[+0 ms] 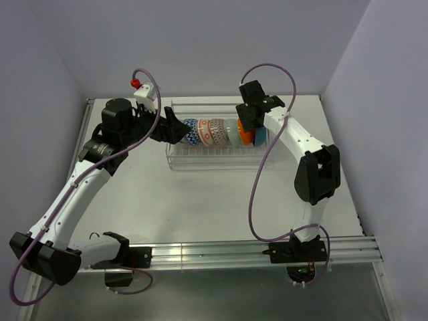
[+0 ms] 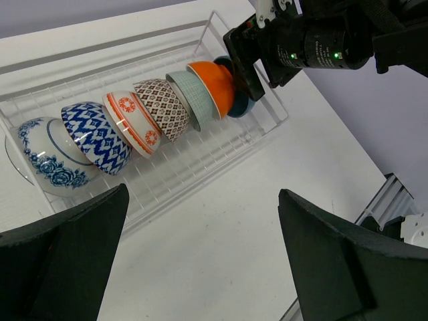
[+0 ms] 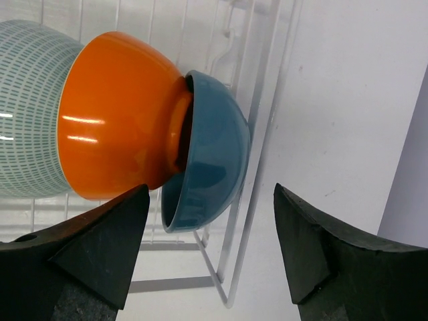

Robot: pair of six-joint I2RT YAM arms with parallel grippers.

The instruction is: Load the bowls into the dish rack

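The clear wire dish rack (image 1: pixel 200 160) holds several bowls leaning in a row. In the left wrist view, from the left, they are a white bowl with blue flowers (image 2: pixel 40 157), a blue-and-white zigzag bowl (image 2: pixel 97 137), an orange-red patterned bowl (image 2: pixel 134 124), a grey-brown patterned bowl (image 2: pixel 164 107), a pale green bowl (image 2: pixel 190 97), a plain orange bowl (image 2: pixel 217 83) and a teal bowl (image 2: pixel 242 107). My left gripper (image 1: pixel 175 129) is open and empty at the rack's left end. My right gripper (image 3: pixel 210 189) is open and empty, just over the teal bowl (image 3: pixel 214 147) and the orange bowl (image 3: pixel 114 114) at the right end.
The rack's end wall (image 3: pixel 267 100) stands just beyond the teal bowl. Aluminium rails (image 1: pixel 267 251) run along the table's near edge. Grey walls close in the back and both sides. White table top (image 2: pixel 221 234) lies in front of the rack.
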